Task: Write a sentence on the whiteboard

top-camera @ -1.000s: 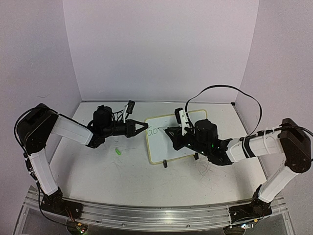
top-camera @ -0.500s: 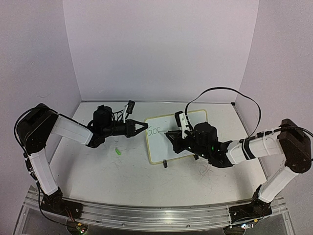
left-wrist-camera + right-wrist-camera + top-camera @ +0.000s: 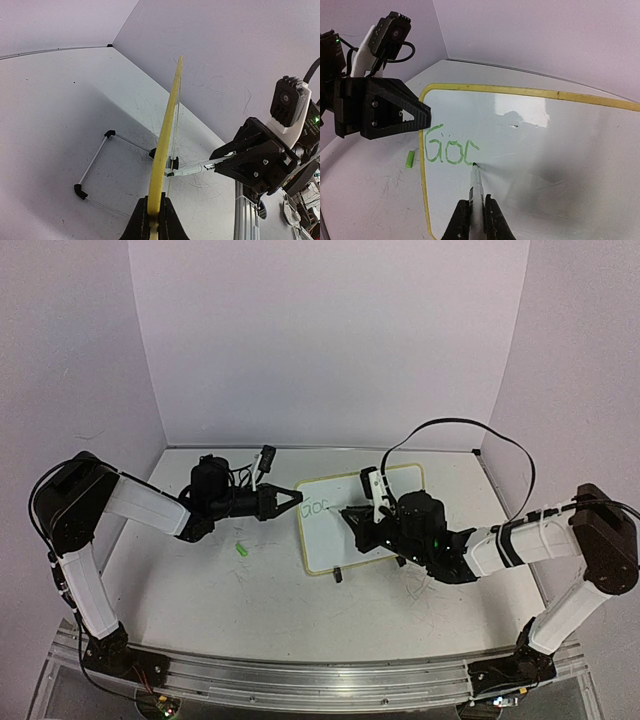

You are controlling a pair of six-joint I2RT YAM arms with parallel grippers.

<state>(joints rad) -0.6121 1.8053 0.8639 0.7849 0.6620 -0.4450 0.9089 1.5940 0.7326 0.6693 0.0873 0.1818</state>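
Note:
The whiteboard [image 3: 335, 545], white with a pale yellow rim, stands tilted on the table. My left gripper [image 3: 297, 496] is shut on its left rim [image 3: 167, 145], the fingers [image 3: 142, 220] pinching the yellow edge. My right gripper [image 3: 477, 212] is shut on a white marker [image 3: 477, 187], whose tip touches the board [image 3: 550, 165]. The sentence [image 3: 451, 148] reads "Goc" in green near the board's upper left corner, small in the top view [image 3: 316, 507]. The tip rests at the bottom of the last letter. From behind the board, the marker [image 3: 200, 167] shows meeting its face.
A green marker cap [image 3: 241, 550] lies on the table left of the board, also in the right wrist view [image 3: 409, 159]. The board's black clip feet [image 3: 338, 576] and wire stand [image 3: 95, 167] rest on the scratched tabletop. Purple walls close in the back and both sides.
The green lettering has grown from "Go" to "Goc" as the right gripper moved the marker a little along the board. The left arm has held still.

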